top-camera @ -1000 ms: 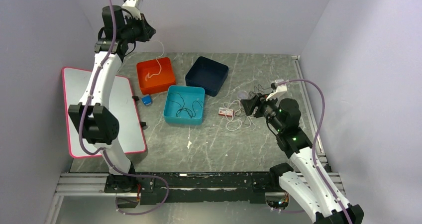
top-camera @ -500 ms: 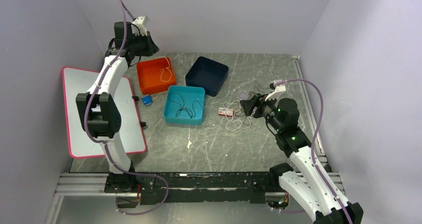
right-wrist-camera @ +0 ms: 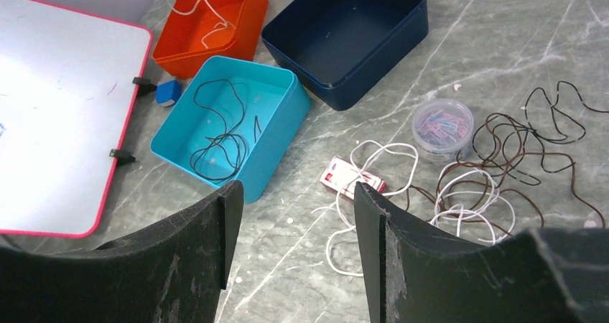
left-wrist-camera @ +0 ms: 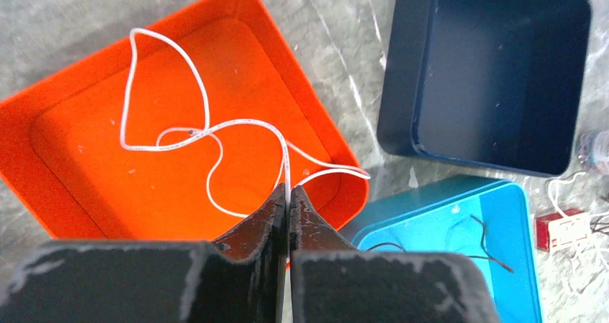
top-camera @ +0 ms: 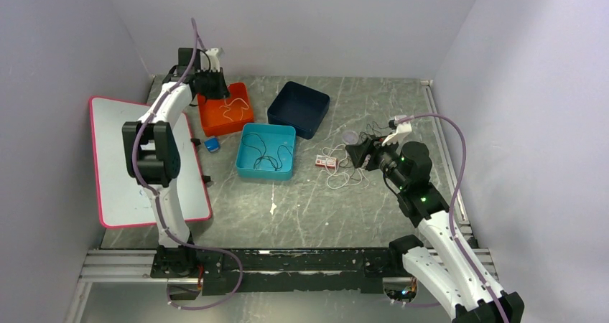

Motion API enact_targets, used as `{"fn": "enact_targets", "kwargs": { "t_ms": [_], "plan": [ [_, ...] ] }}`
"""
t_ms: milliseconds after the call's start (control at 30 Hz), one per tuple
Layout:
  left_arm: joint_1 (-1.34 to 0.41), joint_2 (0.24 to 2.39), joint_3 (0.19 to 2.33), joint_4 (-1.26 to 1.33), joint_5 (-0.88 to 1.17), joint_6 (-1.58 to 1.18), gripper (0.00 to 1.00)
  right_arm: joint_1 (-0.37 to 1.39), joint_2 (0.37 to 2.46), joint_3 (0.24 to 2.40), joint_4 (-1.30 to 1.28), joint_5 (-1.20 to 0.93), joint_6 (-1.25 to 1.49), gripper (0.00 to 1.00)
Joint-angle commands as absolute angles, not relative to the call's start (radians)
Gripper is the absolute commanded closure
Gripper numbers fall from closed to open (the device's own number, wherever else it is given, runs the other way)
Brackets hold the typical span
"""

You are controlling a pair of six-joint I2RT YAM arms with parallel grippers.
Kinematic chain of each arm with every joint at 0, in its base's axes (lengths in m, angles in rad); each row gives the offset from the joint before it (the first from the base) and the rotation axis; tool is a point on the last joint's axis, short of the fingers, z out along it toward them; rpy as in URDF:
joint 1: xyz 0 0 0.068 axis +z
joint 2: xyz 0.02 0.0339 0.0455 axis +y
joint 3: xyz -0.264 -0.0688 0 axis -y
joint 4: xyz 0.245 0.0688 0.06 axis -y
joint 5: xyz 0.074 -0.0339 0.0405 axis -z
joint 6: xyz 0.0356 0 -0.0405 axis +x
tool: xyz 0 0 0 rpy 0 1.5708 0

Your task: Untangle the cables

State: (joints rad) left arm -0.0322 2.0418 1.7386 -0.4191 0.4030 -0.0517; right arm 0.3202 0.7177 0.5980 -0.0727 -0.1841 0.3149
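1. White cable is lying in loose loops on the floor of the orange tray, at the far left of the table.
2. Left gripper is hanging over that tray with its fingers pressed together, pinching this cable at the tips.
3. Black cable is lying coiled in the teal tray, just near-right of the orange one.
4. Tangled cables, white and dark (brown or black, hard to tell), are lying on the table at the right, beside the clip jar and a small red packet.
5. Right gripper is hovering above the table beside the tangle, fingers spread wide, holding nothing.
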Motion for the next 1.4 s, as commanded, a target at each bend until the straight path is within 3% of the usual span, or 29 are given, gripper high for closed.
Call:
{"fn": "enact_targets", "kwargs": {
  "t_ms": [0,667,1367],
  "plan": [
    [-0.025,2.105,1.791,-0.547,0.408,0.021,0.93,0.319,0.712,0.594,-0.050,-0.205,0.325,0.39],
    [-0.003,2.179,1.855,-0.556,0.305,-0.015,0.91,0.319,0.684,0.597,-0.083,-0.193,0.324,0.38],
    [0.003,2.096,1.808,-0.519,0.275,-0.022,0.58,0.321,0.689,0.594,-0.085,-0.196,0.331,0.38]
  ]
}}
